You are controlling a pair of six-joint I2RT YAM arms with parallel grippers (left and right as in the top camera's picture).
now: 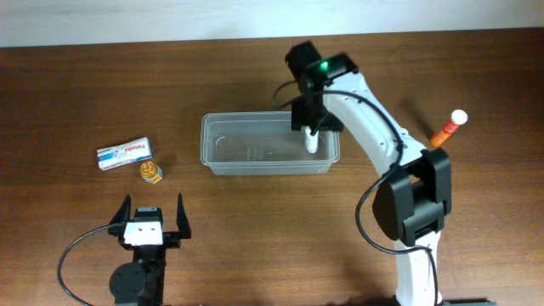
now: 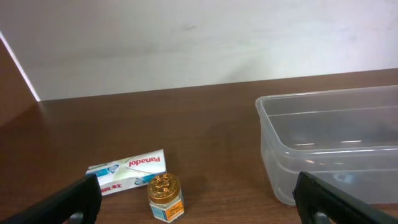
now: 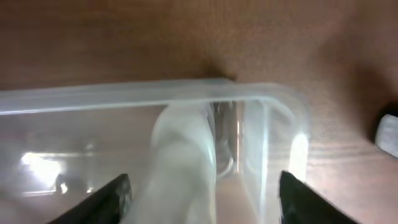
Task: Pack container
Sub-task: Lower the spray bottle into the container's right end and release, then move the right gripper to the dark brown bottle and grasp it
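Note:
The clear plastic container [image 1: 255, 119] stands at the table's middle. My right gripper [image 1: 311, 129] hangs over its right end, jaws wide open. A white bottle [image 1: 312, 142] lies inside the container below the jaws. In the right wrist view the bottle [image 3: 183, 162] sits between the open fingers [image 3: 202, 199], touching neither, behind the container's rim [image 3: 124, 96]. My left gripper [image 1: 153, 223] is open and empty at the front left. Its view [image 2: 199, 208] looks at the container's left end [image 2: 273, 130].
A white and blue Panadol box [image 1: 125, 153] [image 2: 127, 171] and a small gold-lidded jar [image 1: 151, 171] [image 2: 165, 196] lie left of the container. An orange tube with a white cap [image 1: 449, 127] lies at the right.

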